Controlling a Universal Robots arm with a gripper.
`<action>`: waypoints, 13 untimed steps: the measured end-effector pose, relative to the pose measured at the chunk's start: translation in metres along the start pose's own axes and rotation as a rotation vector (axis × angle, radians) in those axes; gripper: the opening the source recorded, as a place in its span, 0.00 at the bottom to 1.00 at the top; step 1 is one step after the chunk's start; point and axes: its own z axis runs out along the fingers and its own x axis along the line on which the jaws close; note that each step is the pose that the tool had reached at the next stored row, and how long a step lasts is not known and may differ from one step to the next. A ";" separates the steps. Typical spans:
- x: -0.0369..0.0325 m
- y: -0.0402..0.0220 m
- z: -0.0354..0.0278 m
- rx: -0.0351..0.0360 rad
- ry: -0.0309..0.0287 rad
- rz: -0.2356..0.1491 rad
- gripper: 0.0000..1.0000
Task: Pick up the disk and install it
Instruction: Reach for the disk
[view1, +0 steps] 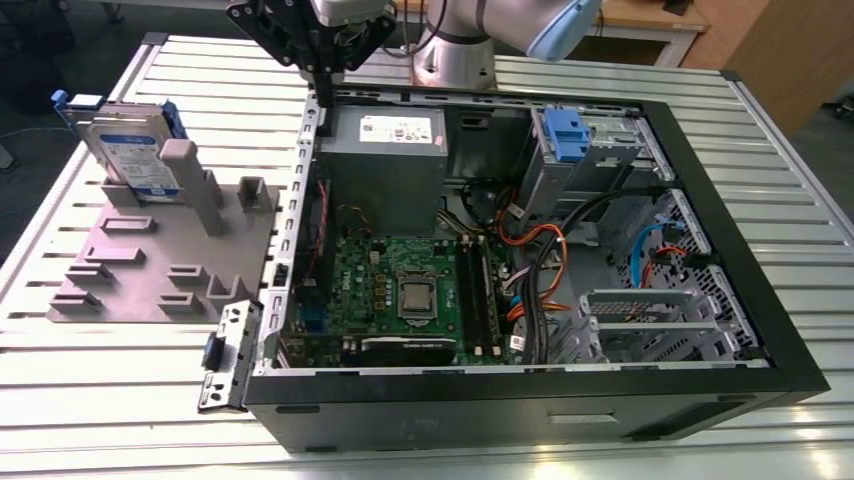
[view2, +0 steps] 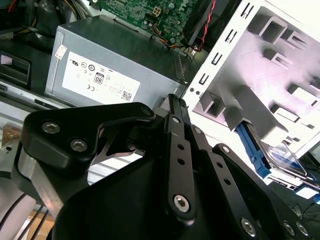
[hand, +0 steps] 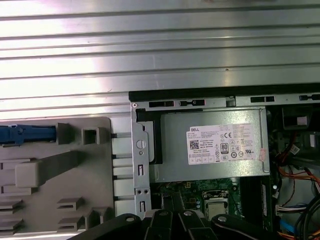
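Exterior view: disk (view1: 127, 125) upright, label (view1: 139, 155) visible — first wrist view, seemingly edge-on.

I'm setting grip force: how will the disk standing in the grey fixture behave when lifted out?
The disk looks metal-cased, so probably rigid and heavy for its size. It stands on edge in the grey fixture, so a sideways nudge might tip it. Its blue frame looks plastic and may flex slightly.
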 end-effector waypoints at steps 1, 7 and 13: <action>0.0000 0.0000 0.0000 -0.0001 0.0000 0.000 0.11; 0.0002 0.0000 0.0000 -0.0001 -0.0001 0.000 0.11; 0.0021 -0.0002 0.0000 -0.0001 -0.0001 0.000 0.11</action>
